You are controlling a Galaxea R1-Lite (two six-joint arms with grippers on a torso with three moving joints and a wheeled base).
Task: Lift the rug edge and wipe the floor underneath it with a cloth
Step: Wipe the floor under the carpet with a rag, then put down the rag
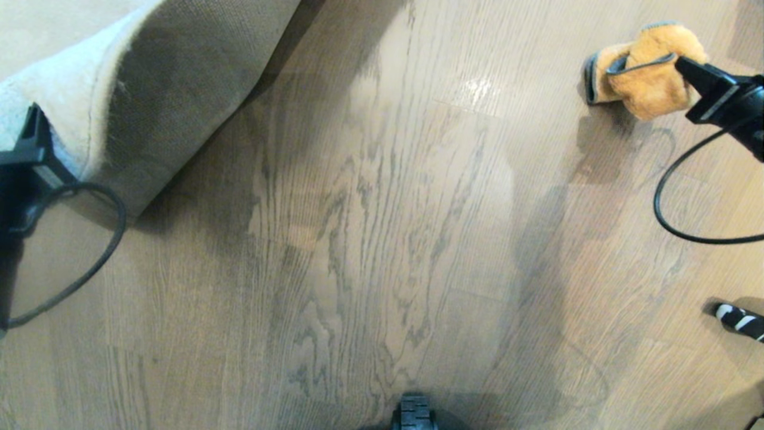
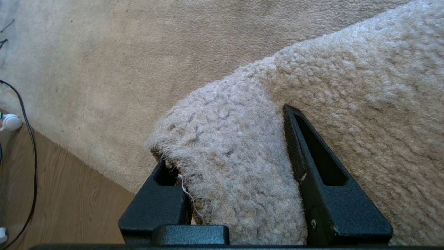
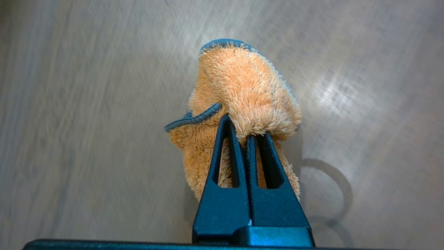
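The pale grey rug is folded back at the top left, its tan woven backing facing up over the wooden floor. My left gripper at the left edge is shut on the lifted rug edge, one finger on each side of the pile. At the far right, my right gripper is shut on the orange cloth, which bunches ahead of the fingertips against or just above the floor. In the right wrist view the cloth wraps around the closed gripper.
Black cables loop from both wrists. A black-and-white striped object lies at the right edge, and a dark part of my base shows at the bottom. A white plug and cable lie beside the rug.
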